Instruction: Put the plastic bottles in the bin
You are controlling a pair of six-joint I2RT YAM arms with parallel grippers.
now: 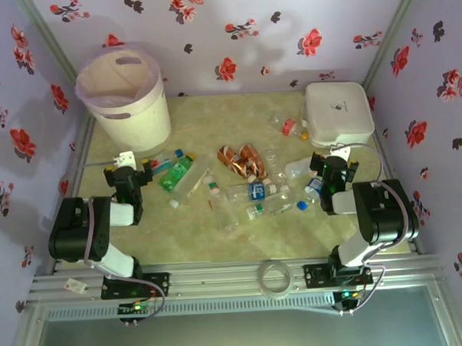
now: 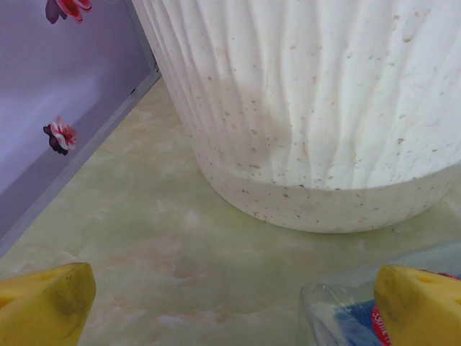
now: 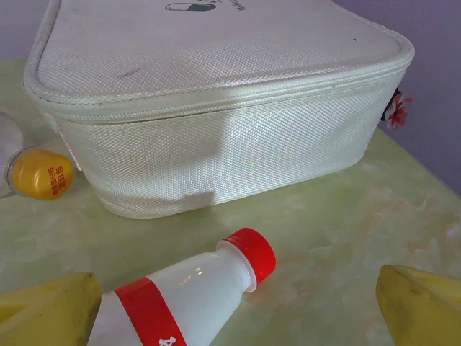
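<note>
Both grippers stand wide open, holding nothing. Between the fingers of the left gripper (image 2: 230, 306) lies bare table (image 2: 180, 245), with a clear blue-labelled bottle (image 2: 338, 317) just beside its right finger and the bin (image 2: 324, 108) close ahead. The right gripper (image 3: 238, 303) hovers over a white red-capped bottle (image 3: 180, 288) near the white box (image 3: 216, 144). Other bottles (image 1: 251, 191) lie scattered mid-table.

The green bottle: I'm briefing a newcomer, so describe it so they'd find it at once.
Start at the tall cream bin, far left. Just in front of it, slightly right, lies the green bottle, at the left end of the scattered pile. It alone is green; the rest are clear, white or orange-brown.
</note>
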